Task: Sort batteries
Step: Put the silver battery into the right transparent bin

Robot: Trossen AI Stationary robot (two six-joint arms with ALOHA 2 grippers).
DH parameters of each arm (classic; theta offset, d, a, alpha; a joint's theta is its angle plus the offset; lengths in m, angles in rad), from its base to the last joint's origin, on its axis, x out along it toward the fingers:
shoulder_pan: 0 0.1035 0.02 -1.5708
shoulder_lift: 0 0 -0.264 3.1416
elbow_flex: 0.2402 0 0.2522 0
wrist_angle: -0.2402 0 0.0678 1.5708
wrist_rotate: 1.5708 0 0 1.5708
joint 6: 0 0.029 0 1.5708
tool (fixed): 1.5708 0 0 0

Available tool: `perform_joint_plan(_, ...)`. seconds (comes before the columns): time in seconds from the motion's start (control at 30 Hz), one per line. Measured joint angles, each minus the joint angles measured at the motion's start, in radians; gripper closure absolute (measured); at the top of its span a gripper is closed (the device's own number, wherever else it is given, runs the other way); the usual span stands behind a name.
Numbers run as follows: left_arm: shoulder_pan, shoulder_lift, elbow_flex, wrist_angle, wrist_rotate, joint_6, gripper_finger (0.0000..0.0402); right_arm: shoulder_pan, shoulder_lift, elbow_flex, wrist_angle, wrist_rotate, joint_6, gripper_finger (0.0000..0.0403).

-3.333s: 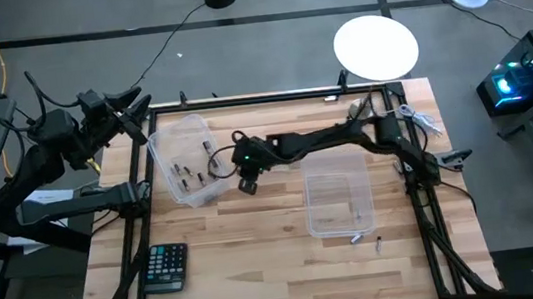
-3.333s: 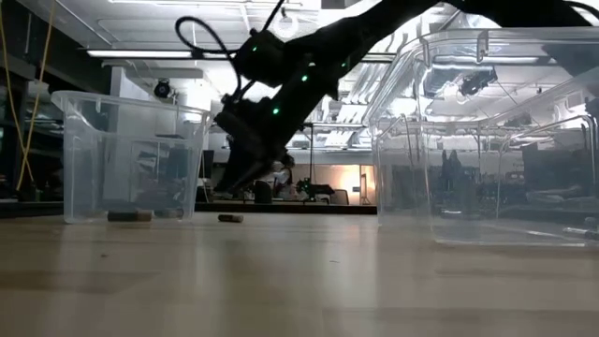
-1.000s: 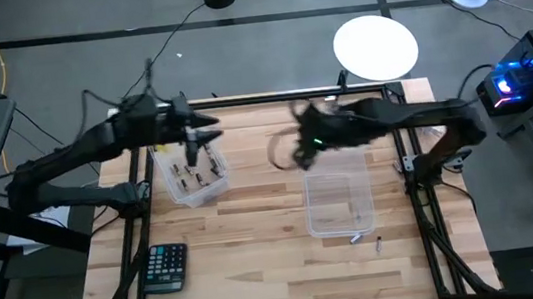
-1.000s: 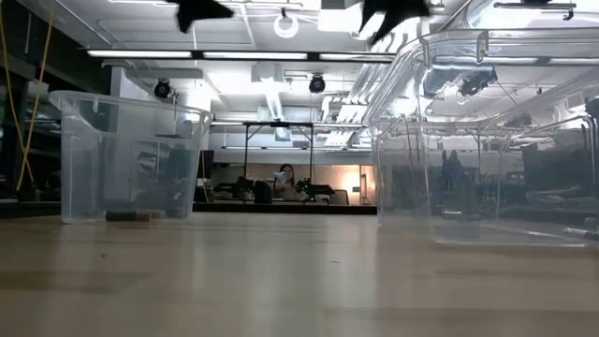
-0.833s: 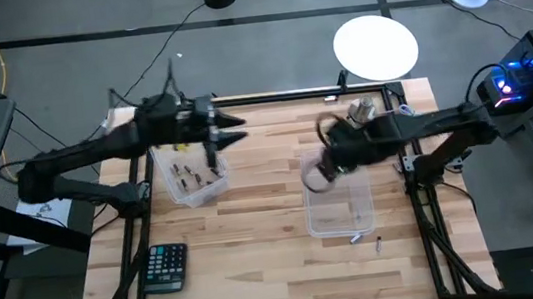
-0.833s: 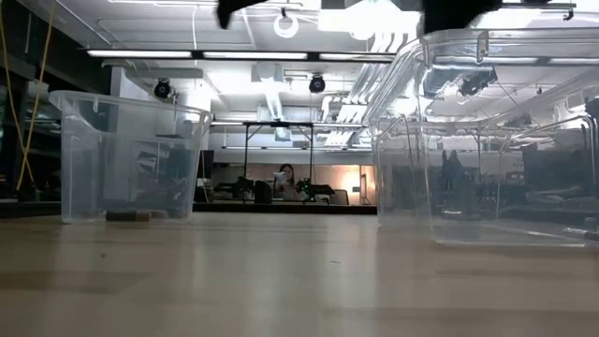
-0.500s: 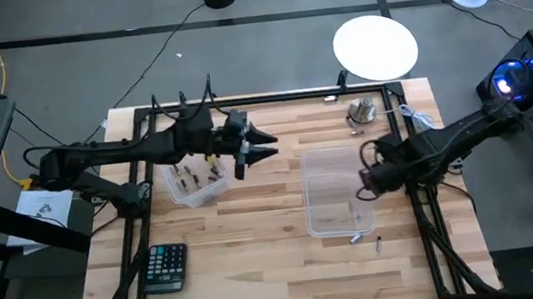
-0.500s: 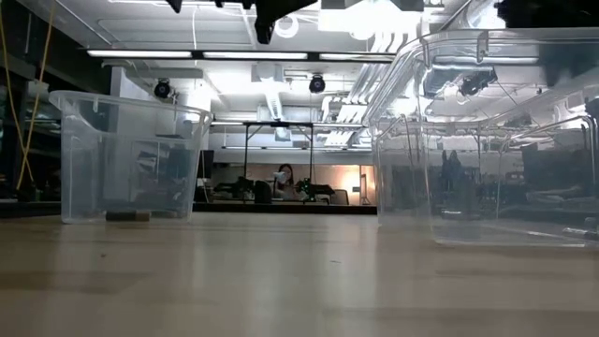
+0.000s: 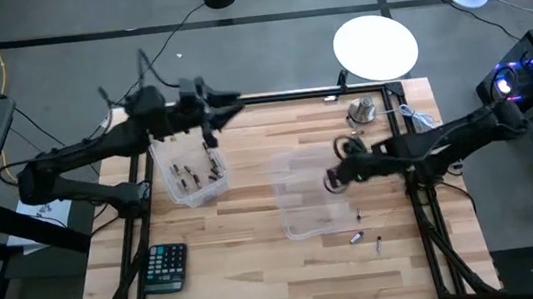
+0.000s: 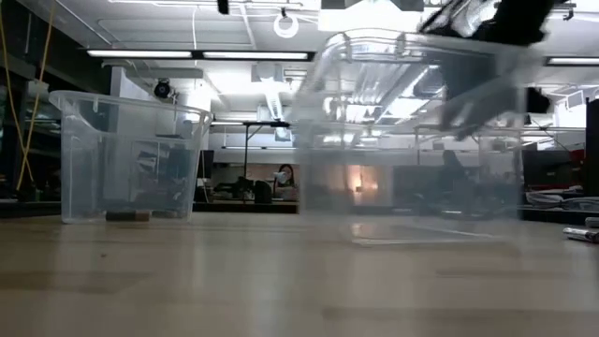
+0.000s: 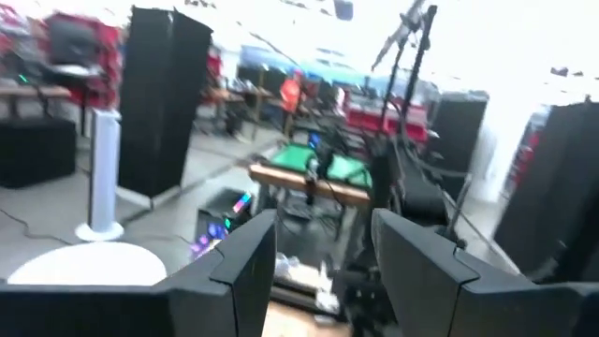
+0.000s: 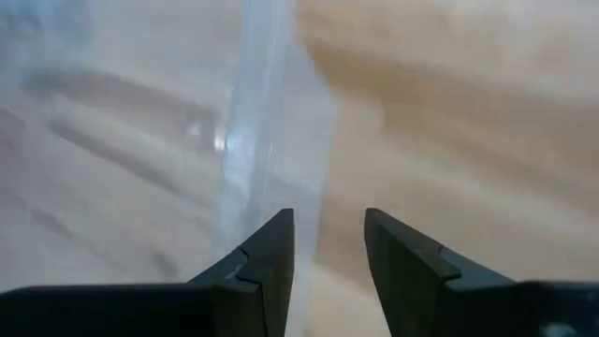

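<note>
Two clear plastic bins stand on the wooden table. The left bin (image 9: pixel 188 168) (image 10: pixel 126 159) holds several small dark batteries (image 9: pixel 185 172) (image 10: pixel 128 215) on its floor. The right bin (image 9: pixel 314 196) (image 10: pixel 416 140) shows smeared. Three batteries (image 9: pixel 355 237) (image 9: pixel 378 244) lie loose on the table near it. My left gripper (image 9: pixel 231 101) (image 11: pixel 323 248) is open and raised over the table's far side, by the left bin, pointing into the room. My right gripper (image 9: pixel 333 179) (image 12: pixel 328 243) is open at the right bin's right-hand wall. My right gripper meets the right bin at the upper edge of its right-hand wall (image 12: pixel 271 150), coming from the table's right and slanting down. The wall's edge lies just ahead of one open finger (image 12: pixel 267 248). Whether a finger is inside the bin cannot be told. The bin's floor stays on the table.
A black calculator (image 9: pixel 166 267) lies at the table's near left. A round silver knob-like object (image 9: pixel 361 111) and loose cable (image 9: pixel 419 117) sit at the far right. A white round disc (image 9: pixel 376 46) stands beyond the far edge. Bare wood lies between the bins.
My left gripper swung out toward the table's middle, then drew back toward the far edge by the left bin. My right gripper went from the middle toward the right edge, then came back left against the right bin. The bin has slid toward the table's left.
</note>
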Motion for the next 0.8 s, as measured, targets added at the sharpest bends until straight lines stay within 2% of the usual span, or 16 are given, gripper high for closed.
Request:
perform_joint_plan(0.13,0.040,-0.061,0.000,-0.028,-0.002,0.001,0.0233,-0.174,0.027,0.084,0.017,0.051,-0.202,0.0277)
perform_joint_plan(0.23,0.057,-0.101,0.000,-0.075,-0.002,-0.001,0.0233,-0.352,0.048,0.149,0.006,0.079,-0.361,0.0277)
perform_joint_plan(0.43,0.063,-0.163,0.000,-0.183,-0.002,-0.006,0.0233,-0.702,0.189,0.205,0.017,-0.082,-0.660,0.0277)
perform_joint_plan(0.5,0.063,-0.177,0.000,-0.215,-0.002,-0.007,0.0233,-0.786,0.252,0.217,0.016,-0.108,-0.681,0.0277)
perform_joint_plan(0.63,0.063,-0.198,0.000,-0.258,-0.001,-0.006,0.0233,-0.906,0.371,0.253,0.022,-0.138,-0.580,0.0277)
perform_joint_plan(0.8,0.063,-0.204,0.000,-0.283,-0.002,0.035,0.0233,-0.975,0.495,0.342,0.068,-0.190,-0.581,0.0277)
